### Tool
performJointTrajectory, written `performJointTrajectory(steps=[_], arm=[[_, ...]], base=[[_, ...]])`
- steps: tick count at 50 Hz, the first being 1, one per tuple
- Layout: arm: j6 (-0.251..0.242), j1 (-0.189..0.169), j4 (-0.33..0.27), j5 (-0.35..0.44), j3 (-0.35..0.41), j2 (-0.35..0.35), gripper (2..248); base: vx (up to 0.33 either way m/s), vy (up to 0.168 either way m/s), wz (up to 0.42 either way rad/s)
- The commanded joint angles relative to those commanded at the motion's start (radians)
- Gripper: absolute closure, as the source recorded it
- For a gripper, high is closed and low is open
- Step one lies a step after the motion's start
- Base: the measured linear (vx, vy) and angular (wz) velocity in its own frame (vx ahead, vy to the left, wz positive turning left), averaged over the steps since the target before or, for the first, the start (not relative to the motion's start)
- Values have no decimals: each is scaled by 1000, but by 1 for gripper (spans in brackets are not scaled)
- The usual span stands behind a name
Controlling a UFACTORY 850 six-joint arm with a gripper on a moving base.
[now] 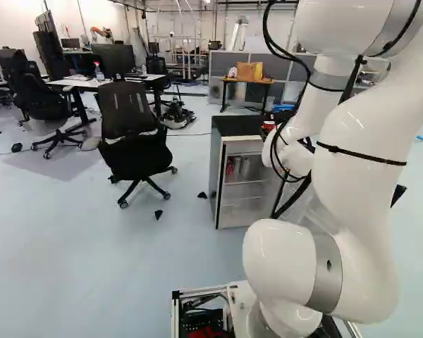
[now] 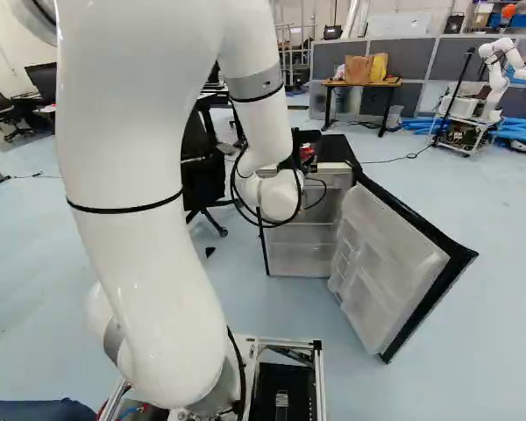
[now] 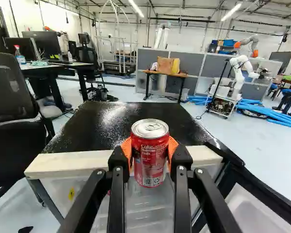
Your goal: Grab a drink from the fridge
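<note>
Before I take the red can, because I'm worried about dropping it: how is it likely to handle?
The red can looks like thin metal, so it should feel stiff but might dent under a hard squeeze. Its smooth, round side could slip between the orange pads, and it would probably roll if laid down.

Fridge door (image 2: 386,263) swung open, blocks right side. Chair (image 1: 132,160) left of fridge (image 1: 217,176). Front edge (image 3: 72,164) in the way low ahead; passage above, over fridge top (image 3: 111,126).

From behind, base views share the fridge (image 1: 241,147) ahead, the wrist view nearer.
</note>
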Motion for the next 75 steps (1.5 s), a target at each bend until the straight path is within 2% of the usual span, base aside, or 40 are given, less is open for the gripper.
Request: performJointTrajectory(steps=[29, 53, 75], arm=[[0, 63, 0, -85, -77, 1, 157], [0, 127, 2, -152, -137, -49, 157], [0, 180, 61, -206, -206, -104, 157]], base=[[0, 0, 0], [0, 0, 0], [0, 0, 0]])
